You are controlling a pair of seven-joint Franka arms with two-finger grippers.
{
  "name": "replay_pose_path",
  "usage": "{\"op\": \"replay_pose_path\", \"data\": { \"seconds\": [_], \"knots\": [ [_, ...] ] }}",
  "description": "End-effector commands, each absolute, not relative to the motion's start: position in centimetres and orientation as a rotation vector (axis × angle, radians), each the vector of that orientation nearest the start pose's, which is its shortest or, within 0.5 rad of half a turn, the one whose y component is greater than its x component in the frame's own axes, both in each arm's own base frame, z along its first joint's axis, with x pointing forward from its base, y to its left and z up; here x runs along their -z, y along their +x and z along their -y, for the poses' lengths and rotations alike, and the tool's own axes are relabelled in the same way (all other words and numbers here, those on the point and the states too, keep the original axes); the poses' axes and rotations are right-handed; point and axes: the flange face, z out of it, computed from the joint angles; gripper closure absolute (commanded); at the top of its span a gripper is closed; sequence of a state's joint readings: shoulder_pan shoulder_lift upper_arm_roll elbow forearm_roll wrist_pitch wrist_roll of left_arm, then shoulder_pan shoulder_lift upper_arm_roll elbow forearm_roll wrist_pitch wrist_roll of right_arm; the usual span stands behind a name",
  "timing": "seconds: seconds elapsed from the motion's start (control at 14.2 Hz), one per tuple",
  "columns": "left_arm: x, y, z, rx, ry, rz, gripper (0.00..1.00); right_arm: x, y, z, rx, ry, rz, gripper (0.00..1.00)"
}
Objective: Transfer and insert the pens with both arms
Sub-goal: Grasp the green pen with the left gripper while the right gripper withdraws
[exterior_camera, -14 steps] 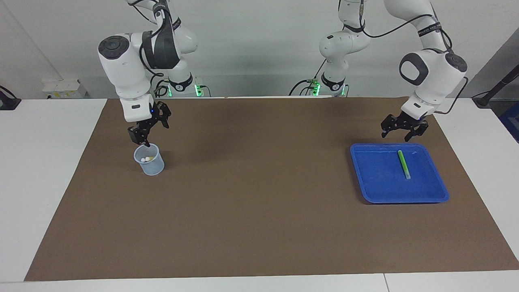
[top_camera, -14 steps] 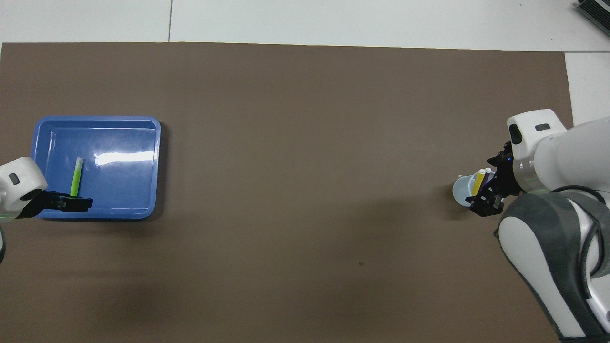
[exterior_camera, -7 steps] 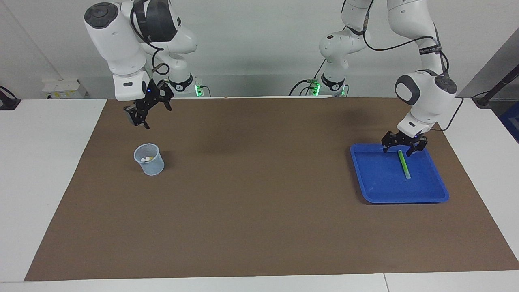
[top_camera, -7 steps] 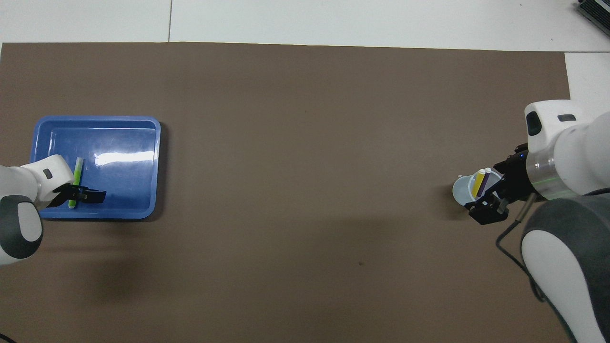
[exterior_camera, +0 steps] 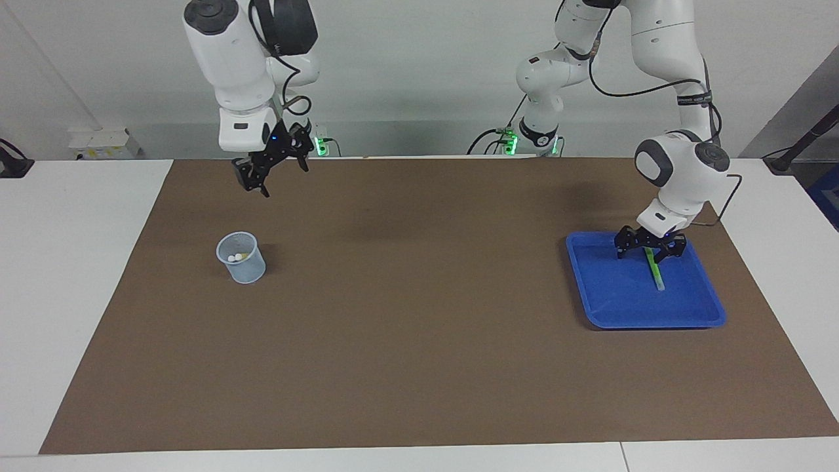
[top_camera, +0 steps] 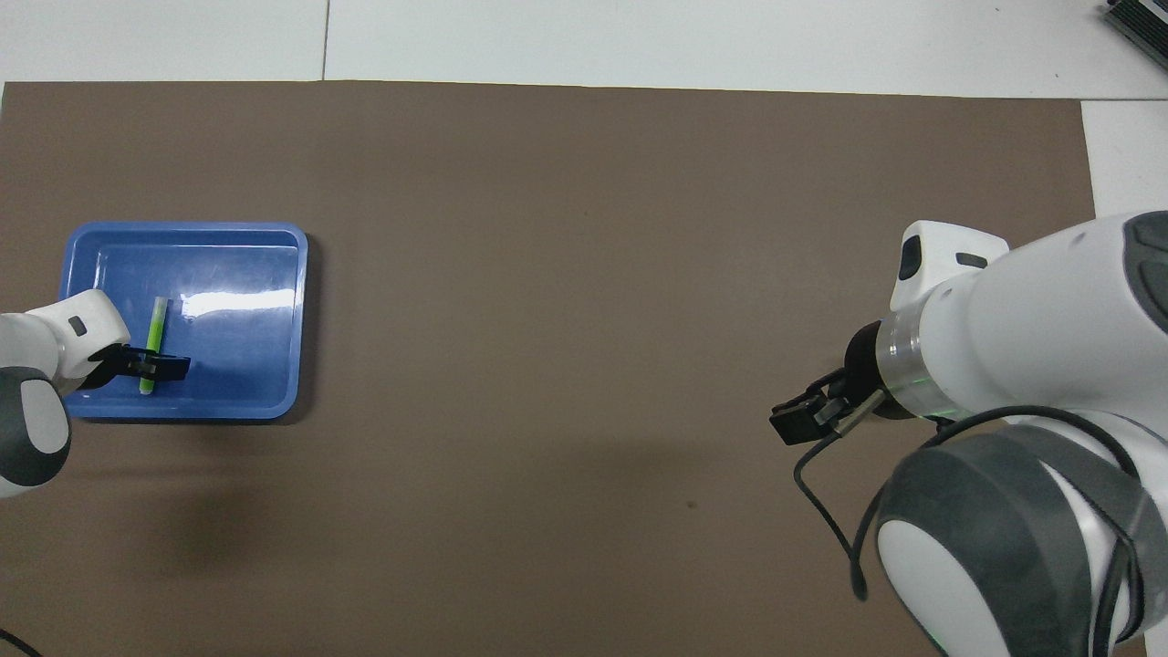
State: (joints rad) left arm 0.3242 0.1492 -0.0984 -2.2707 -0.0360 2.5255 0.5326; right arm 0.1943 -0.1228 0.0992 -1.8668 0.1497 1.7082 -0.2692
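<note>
Two changes since a second ago: the right gripper [exterior_camera: 282,174] has lifted off the rim of the clear cup [exterior_camera: 241,259] and now hangs over bare brown mat [exterior_camera: 419,328] at eleven o'clock in the facing view, jaws open and empty. The left gripper [exterior_camera: 649,252] has dropped from above the blue tray's [exterior_camera: 590,314] robot-side rim into the tray, at nine o'clock in the overhead view. Its jaws stand open astride the green pen [exterior_camera: 654,272] – not yet closed on it.

The pen lies flat in the tray, pointing roughly twelve to six, in the half toward the left arm's end. Two whitish pen ends [exterior_camera: 233,257] show inside the cup, at nine o'clock in the facing view. Between cup and tray the mat is one wide open stretch. The tray sits near the mat's edge on the tabletop [exterior_camera: 85,262].
</note>
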Motion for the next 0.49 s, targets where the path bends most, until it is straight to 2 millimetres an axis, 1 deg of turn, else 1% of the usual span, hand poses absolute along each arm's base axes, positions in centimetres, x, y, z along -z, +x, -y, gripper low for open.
{"op": "replay_pose_path", "data": {
  "seconds": [0.0, 0.07, 0.14, 0.21, 0.35, 0.42],
  "knots": [
    [-30.4, 53.8, -12.8, 0.165, -3.092, -0.456, 0.05, -56.1, 48.8, -16.7, -0.057, -2.865, 0.51, 0.0],
    [-30.7, 54.1, -12.8, 0.178, -3.088, -0.455, 0.06, -56.2, 48.6, -17.3, -0.078, -2.848, 0.366, 0.0],
    [-30.5, 54.2, -12.8, 0.18, -3.088, -0.455, 0.08, -56.3, 48.4, -18.2, -0.082, -2.837, 0.263, 0.0],
    [-30.3, 54.2, -12.9, 0.181, -3.089, -0.452, 0.08, -56.1, 47.9, -19.9, -0.089, -2.84, 0.212, 0.0],
    [-29.9, 54.4, -12.7, 0.192, -3.087, -0.449, 0.1, -56.1, 47.3, -21.3, -0.069, -2.824, 0.127, 0.0],
    [-29.1, 54.5, -12.6, 0.189, -3.089, -0.451, 0.13, -56.0, 47.1, -22.1, -0.068, -2.799, 0.094, 0.0]
  ]
}}
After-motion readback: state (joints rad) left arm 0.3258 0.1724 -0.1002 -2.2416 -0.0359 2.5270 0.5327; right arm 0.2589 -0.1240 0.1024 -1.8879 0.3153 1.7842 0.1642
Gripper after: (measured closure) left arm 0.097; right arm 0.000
